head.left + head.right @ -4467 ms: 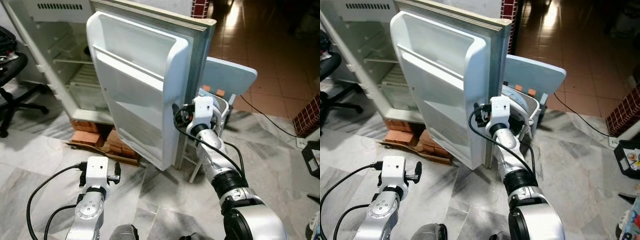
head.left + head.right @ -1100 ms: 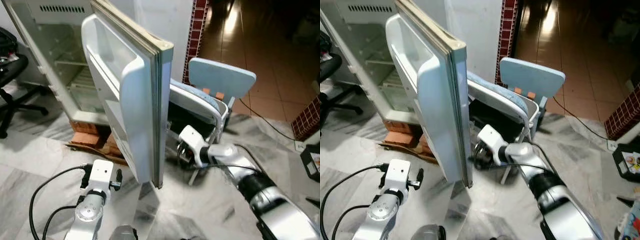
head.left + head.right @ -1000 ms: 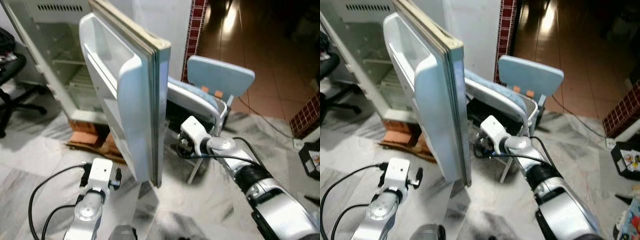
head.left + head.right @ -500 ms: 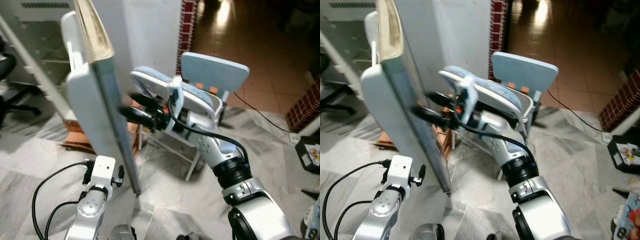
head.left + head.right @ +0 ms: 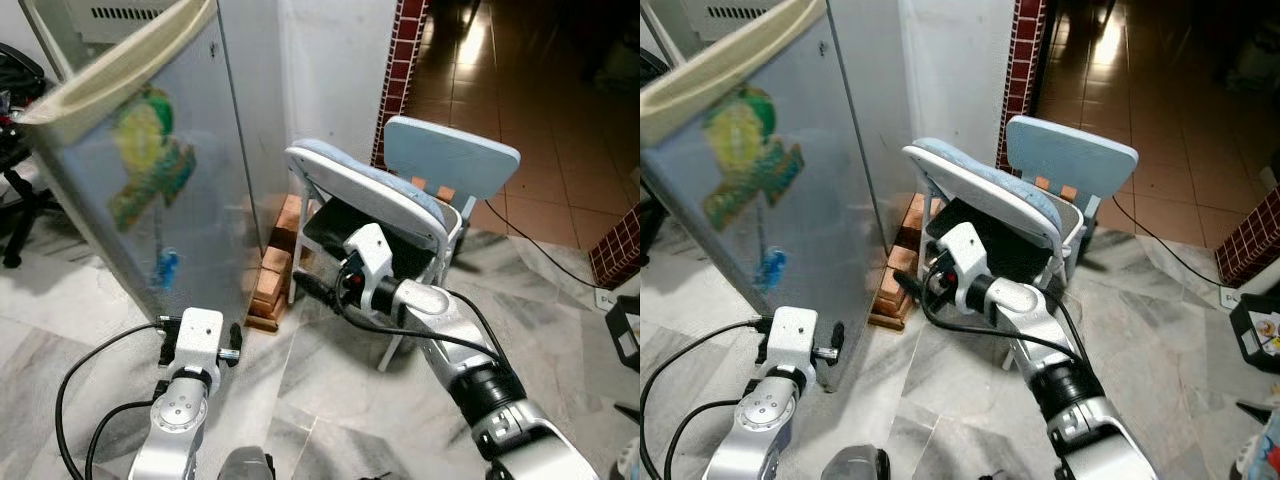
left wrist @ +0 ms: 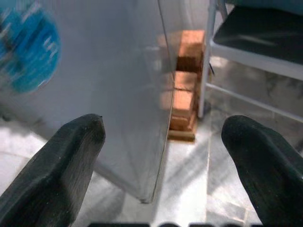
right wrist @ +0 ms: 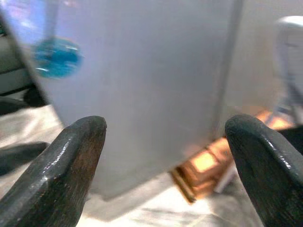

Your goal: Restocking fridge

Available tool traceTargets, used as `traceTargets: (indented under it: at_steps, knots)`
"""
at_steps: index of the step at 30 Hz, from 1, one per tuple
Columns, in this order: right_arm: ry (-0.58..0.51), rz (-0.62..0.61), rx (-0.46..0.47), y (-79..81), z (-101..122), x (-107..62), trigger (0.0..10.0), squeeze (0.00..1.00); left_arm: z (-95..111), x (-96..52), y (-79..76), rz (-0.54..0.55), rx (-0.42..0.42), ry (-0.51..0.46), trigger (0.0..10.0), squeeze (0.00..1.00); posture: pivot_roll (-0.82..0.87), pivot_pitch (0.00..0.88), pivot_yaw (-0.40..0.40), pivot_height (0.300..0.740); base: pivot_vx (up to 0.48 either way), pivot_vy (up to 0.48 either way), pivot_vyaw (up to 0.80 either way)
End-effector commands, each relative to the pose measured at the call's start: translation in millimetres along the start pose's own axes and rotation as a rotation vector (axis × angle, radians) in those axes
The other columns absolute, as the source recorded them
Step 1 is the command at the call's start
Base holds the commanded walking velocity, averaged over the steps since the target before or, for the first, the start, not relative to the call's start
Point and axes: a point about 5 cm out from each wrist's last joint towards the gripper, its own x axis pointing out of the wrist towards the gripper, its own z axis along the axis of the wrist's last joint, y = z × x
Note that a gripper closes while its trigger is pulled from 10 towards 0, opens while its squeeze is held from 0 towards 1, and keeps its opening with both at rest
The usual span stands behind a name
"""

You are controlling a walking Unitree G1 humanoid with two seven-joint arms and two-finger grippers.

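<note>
Left gripper (image 6: 161, 156) hangs low with jaws spread, nothing between them, near the fridge door (image 5: 150, 200) (stickered face outward). Right gripper (image 7: 165, 156), likewise spread, points at the door beside bricks (image 5: 272, 275) and chair (image 5: 400, 200).

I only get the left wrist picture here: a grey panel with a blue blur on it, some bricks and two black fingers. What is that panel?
Observer: It is the outside of the fridge door, still standing well open; the blue blur is the lowest of its stickers, and a green and yellow sticker sits higher up.
Operator: And the white bars beside the bricks?
Observer: They are legs of a folding chair with a black seat, standing to the right of the door.
Operator: Is the other arm doing anything?
Observer: The right gripper is held out low in front of the chair, fingers open, pointing towards the door without touching it.
</note>
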Motion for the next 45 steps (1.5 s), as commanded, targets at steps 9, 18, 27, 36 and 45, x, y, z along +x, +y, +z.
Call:
traceTargets:
  at_steps: [9, 18, 27, 36, 45]
  knots:
    - [-0.065, -0.392, 0.082, -16.1, -13, -23.7, 10.0, 0.0, 9, -2.5, 9.0, 0.038, 0.03, -0.066, 10.0, 0.0, 0.06, 0.073, 0.014, 0.74, -0.269, 0.4, 0.0]
    - [-0.037, -0.492, 0.054, -27.2, -18, -28.3, 10.0, 0.0, 12, -0.6, 3.2, 0.032, 0.027, -0.077, 10.0, 0.0, 0.05, 0.074, 0.019, 0.74, -0.279, 0.394, 0.0]
    - [-0.016, -0.548, 0.05, -32.9, -22, -32.8, 10.0, 0.0, 12, -3.7, 3.9, 0.041, 0.02, -0.111, 10.0, 0.0, 0.04, 0.071, 0.018, 0.74, -0.031, 0.457, 0.0]
    - [0.001, -0.58, 0.069, -34.6, -29, -39.8, 10.0, 0.0, 8, -3.0, 9.0, 0.071, -0.048, -0.105, 10.0, 0.0, 0.02, 0.056, 0.015, 0.74, 0.0, 0.48, 0.0]
    - [0.014, -0.604, 0.062, -40.6, -32, -49.0, 10.0, 0.0, 14, -2.7, 9.7, 0.056, -0.061, -0.152, 10.0, 0.0, 0.02, 0.05, 0.014, 0.74, 0.0, 0.48, -0.73]
